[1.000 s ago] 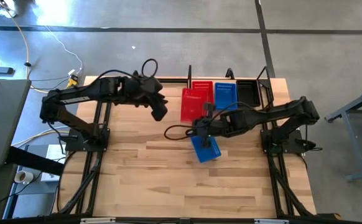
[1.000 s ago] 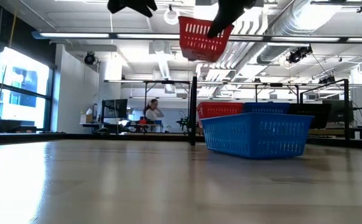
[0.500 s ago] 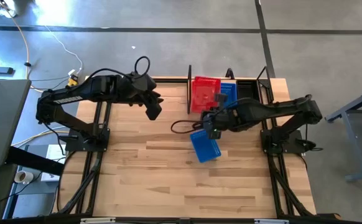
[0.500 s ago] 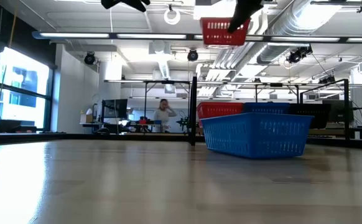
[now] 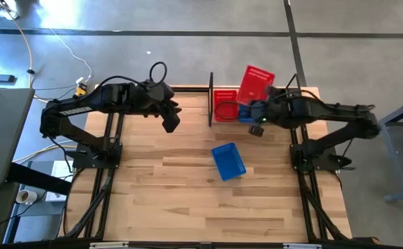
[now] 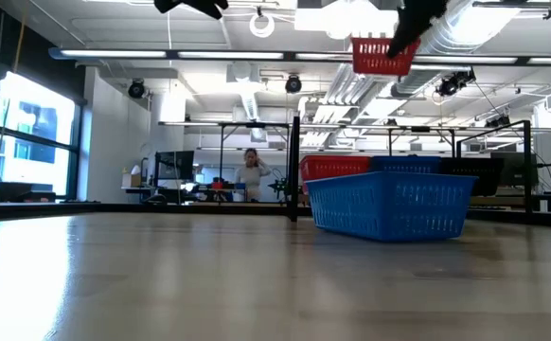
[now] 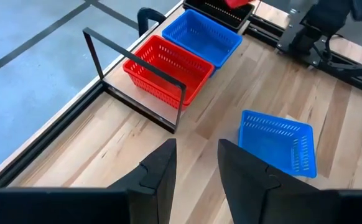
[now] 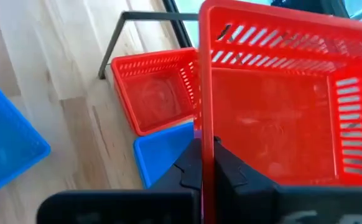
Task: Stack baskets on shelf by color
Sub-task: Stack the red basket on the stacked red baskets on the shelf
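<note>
Red basket (image 8: 274, 106), pinched by its rim in the right gripper (image 8: 207, 163), hides the shelf's (image 5: 211, 99) black basket; left gripper (image 7: 196, 177) hangs part-open, empty.

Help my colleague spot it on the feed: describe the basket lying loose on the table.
On the wooden table, in front of the black wire shelf, one blue basket sits alone and skewed. The other baskets sit on the shelf or hang from a claw.
</note>
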Action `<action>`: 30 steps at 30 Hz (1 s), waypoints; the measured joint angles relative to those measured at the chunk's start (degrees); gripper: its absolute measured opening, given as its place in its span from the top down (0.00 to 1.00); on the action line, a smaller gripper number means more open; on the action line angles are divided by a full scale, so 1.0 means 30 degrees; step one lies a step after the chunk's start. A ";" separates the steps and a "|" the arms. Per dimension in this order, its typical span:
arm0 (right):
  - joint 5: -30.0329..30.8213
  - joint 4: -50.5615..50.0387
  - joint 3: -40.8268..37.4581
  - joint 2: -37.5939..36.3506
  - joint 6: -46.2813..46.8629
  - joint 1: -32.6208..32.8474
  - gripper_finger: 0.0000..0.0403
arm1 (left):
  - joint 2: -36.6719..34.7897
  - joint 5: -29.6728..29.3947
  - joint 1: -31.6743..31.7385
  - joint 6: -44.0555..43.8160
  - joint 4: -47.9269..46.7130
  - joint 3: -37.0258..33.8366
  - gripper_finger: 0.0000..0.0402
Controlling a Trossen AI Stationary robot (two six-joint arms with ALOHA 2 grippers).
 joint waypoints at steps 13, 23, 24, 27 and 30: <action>-0.5634 0.8716 -0.5380 -0.2373 -0.5394 -0.3172 1.00 | 0.0007 0.0087 0.0821 -0.0506 0.0007 -0.0007 0.73; -0.8413 0.9770 -0.5395 0.0235 -0.7425 -0.4781 1.00 | 0.0010 0.0055 0.1360 -0.0556 0.0015 -0.0007 0.73; -0.8621 0.9816 -0.5395 0.0546 -0.7571 -0.4854 1.00 | 0.0009 0.0008 0.1462 -0.0544 0.0015 -0.0007 0.73; -0.8822 1.0280 -0.5395 0.1466 -0.7659 -0.5054 1.00 | 0.0015 -0.0284 0.1748 -0.0525 0.0015 -0.0007 0.73; -0.9183 1.0565 -0.5395 0.2238 -0.7975 -0.5204 1.00 | 0.0015 -0.0430 0.2094 -0.0517 0.0015 -0.0007 0.73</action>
